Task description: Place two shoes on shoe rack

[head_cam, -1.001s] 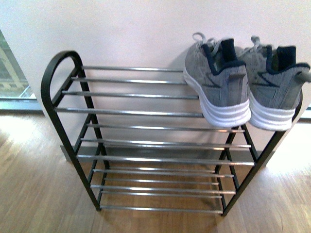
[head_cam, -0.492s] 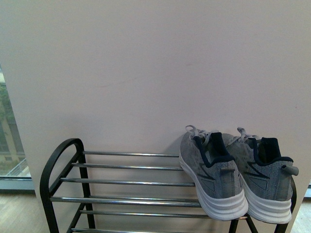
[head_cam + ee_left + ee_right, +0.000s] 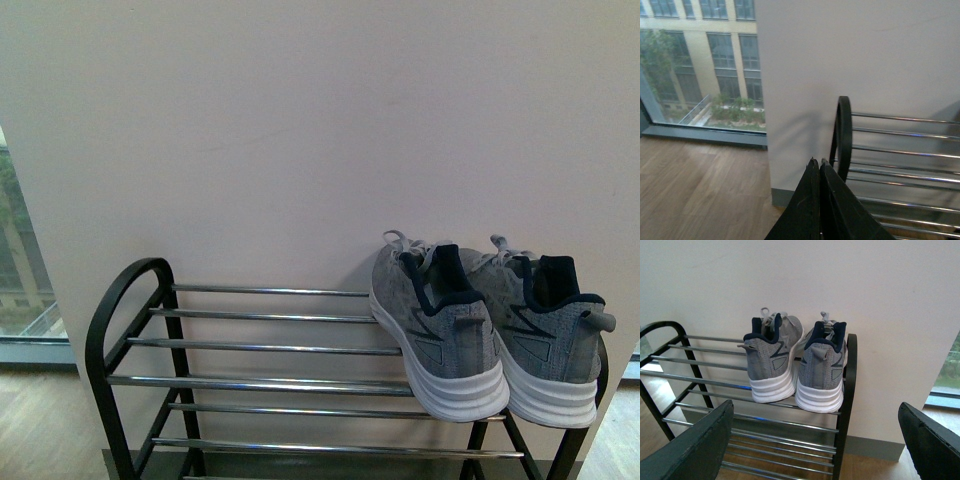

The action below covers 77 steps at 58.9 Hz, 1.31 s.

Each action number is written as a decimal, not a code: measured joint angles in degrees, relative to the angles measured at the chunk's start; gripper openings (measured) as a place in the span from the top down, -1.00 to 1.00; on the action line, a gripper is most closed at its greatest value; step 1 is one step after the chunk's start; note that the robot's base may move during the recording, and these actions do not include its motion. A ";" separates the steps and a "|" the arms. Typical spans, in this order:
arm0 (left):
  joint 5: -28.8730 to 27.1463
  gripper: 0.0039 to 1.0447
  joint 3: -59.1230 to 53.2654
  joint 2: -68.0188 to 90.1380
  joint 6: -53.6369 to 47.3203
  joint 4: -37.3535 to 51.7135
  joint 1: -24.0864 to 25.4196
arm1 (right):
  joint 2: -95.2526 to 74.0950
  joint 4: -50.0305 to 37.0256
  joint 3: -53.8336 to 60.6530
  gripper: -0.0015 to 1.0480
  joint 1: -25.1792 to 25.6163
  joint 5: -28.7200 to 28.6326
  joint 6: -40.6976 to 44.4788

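Two grey knit sneakers with white soles and navy lining stand side by side, heels toward me, on the right end of the top shelf of the shoe rack [image 3: 260,383]: the left shoe [image 3: 435,335] and the right shoe [image 3: 545,345]. In the right wrist view both shoes [image 3: 772,360] [image 3: 824,367] sit on the rack [image 3: 700,382], beyond my open right gripper [image 3: 817,427], which holds nothing. My left gripper [image 3: 819,162] is shut and empty, near the rack's arched left end [image 3: 842,132]. Neither arm shows in the front view.
The rack stands against a pale wall [image 3: 300,130] with a grey skirting. Wooden floor [image 3: 695,185] lies to the left, beside a floor-length window [image 3: 695,60]. Another window strip [image 3: 946,380] is at the right. The left part of the top shelf holds nothing.
The front view has swung upward from looking down on the whole rack to the wall and top shelves. The sneakers have stayed in place on the top shelf.
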State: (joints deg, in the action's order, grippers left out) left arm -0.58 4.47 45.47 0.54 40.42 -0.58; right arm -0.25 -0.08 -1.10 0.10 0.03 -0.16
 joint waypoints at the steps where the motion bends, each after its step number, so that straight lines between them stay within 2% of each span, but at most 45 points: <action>1: 0.02 0.98 -0.09 -0.37 0.00 -0.24 0.13 | 0.00 0.00 0.00 -0.82 0.00 0.00 0.00; 10: 0.46 0.98 -3.26 -3.30 0.00 0.11 0.33 | 0.00 0.00 0.00 -0.82 0.00 -0.02 0.00; 41: 0.55 0.98 -3.63 -23.19 -0.04 -18.21 0.33 | 0.00 0.00 0.00 -0.82 0.00 -0.02 0.00; 77: 0.55 0.98 -3.63 -36.28 -0.04 -31.23 0.33 | 0.00 0.00 0.00 -0.82 0.00 -0.02 0.00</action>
State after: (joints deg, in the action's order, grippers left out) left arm -0.03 0.84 9.19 0.49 9.19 -0.25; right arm -0.25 -0.08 -1.10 0.10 0.01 -0.16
